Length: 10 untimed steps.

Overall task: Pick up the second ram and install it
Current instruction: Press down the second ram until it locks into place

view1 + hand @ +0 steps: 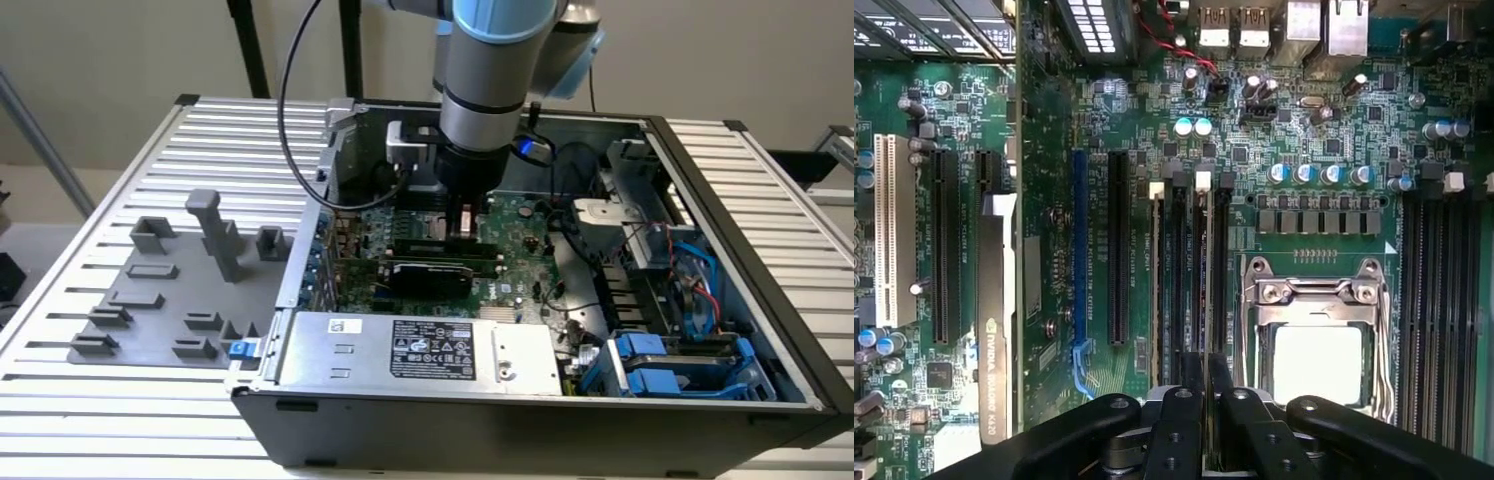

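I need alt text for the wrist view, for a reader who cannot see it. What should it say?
The gripper holds a ram edge-on over the motherboard's memory slots, beside a metal CPU socket. A black graphics card stands in an expansion slot farther off.

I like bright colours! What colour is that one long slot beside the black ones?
Blue: the long narrow blue expansion slot, clearest in the wrist view.

Work surface and surroundings

A ribbed metal table (107,400) stands before a plain beige wall (107,50); black poles (250,45) rise behind the table.
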Tool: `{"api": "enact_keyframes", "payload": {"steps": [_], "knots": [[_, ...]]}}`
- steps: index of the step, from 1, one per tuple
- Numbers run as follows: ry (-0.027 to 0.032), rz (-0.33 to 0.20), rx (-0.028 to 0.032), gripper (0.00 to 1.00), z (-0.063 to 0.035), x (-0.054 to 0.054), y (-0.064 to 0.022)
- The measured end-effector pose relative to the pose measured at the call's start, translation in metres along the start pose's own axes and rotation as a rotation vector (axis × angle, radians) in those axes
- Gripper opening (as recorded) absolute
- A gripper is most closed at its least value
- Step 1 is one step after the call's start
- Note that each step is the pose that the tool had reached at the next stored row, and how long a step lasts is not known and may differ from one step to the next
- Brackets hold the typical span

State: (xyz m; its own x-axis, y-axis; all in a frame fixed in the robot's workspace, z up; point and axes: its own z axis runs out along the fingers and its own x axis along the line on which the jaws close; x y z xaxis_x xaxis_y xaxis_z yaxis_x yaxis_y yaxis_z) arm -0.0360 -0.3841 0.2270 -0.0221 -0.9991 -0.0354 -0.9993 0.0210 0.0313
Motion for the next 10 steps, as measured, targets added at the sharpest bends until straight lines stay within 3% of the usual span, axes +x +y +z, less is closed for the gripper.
{"api": "enact_keyframes", "payload": {"steps": [10], "knots": [[0.0010,0.000,0.0020,0.00,0.0015,0.0000,0.0000]]}}
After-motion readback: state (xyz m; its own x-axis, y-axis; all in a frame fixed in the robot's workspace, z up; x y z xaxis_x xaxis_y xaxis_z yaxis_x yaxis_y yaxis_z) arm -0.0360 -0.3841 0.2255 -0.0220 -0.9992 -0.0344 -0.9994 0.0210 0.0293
